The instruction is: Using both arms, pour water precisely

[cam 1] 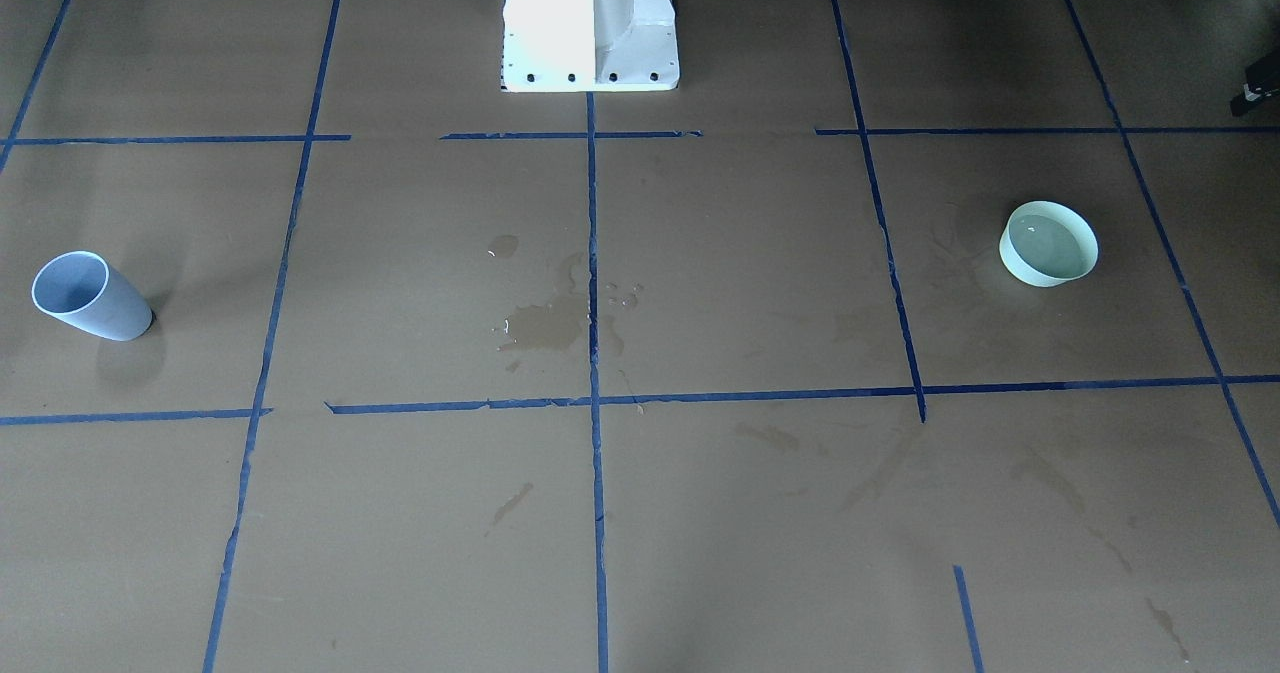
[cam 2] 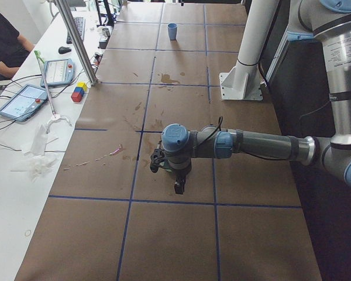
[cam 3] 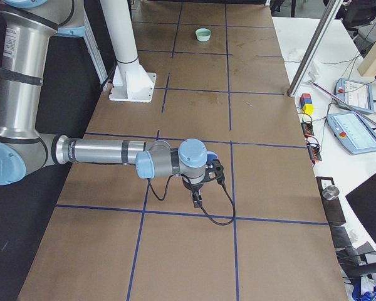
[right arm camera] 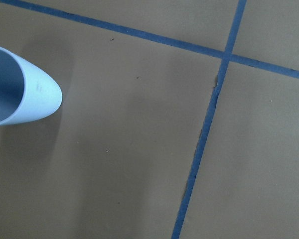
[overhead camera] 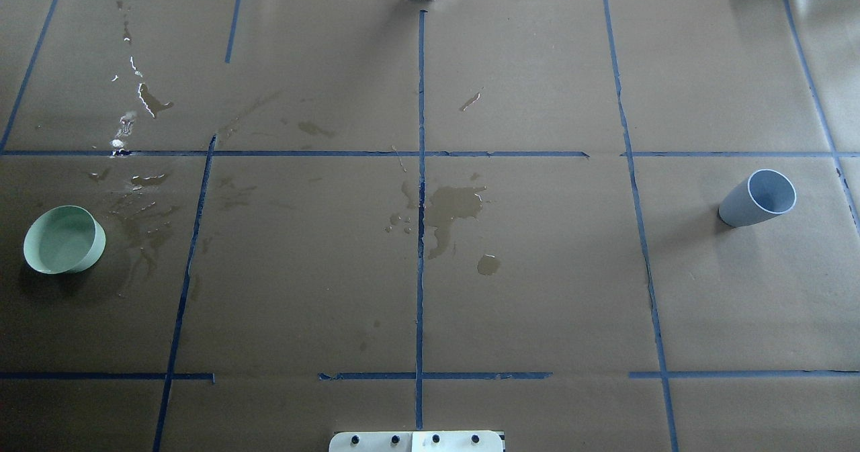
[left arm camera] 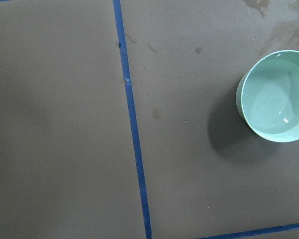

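Item 1. Table (overhead camera: 537,291): covered in brown paper, marked into squares by blue tape (overhead camera: 420,304). A white pedestal (cam 1: 590,23) is bolted at the robot's side, in the middle.

Item 2. Bowl (cam 1: 1035,271): mint green, round, upright, on the robot's left side of the table.

Item 3. The water (left arm camera: 279,97): lies in the bowl as a pale glossy sheen with one small glint. More of it sits as a puddle (overhead camera: 453,207) with scattered drops on the paper at the table's centre, across the middle tape line. Wet streaks also mark the paper near the bowl.

Item 4. Cup (overhead camera: 746,210): pale blue-grey, upright, on the robot's right side, well apart from the bowl.

Item 5. Left arm (cam 2: 263,144): reaches out level over the table's left end. The left gripper (cam 2: 179,187) points down above the paper. Its jaws stand wide open.

Item 6. Right arm (cam 3: 100,151): reaches out level over the right end. The right gripper (cam 3: 197,200) points down above the paper, holding nothing I can see; its jaws stand wide open.

Item 7. Side desk (cam 2: 11,175): white, carries two tablets and coloured blocks (cam 2: 79,92). A person (cam 2: 6,41) sits at it.
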Robot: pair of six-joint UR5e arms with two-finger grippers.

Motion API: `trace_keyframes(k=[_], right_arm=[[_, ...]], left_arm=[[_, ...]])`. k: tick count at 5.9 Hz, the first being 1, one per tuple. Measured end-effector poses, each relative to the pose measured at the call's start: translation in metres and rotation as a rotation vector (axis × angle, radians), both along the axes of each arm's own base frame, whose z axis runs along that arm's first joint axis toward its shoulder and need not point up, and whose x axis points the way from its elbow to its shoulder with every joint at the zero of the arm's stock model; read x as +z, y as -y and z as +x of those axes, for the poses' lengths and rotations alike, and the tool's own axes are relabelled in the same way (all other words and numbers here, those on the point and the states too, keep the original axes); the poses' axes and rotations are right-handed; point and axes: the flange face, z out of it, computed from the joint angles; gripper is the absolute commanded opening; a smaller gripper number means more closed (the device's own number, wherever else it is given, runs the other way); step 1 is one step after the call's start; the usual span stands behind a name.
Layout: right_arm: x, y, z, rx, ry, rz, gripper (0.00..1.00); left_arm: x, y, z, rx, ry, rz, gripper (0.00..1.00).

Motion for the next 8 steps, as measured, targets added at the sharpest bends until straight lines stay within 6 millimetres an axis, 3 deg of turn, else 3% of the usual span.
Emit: trace_keyframes(k=[3,8], right_arm=[[0.007,-0.016,0.0,-0.049,-0.017,-0.005,1.0],[0.003,-0.014,-0.002,-0.045,-0.006,0.01,1.0]], left_arm=[[-0.016,0.005,0.0,0.009,-0.004,0.058,1.0],[-0.007,0.004,0.0,0.01,-0.007,0.045,1.0]])
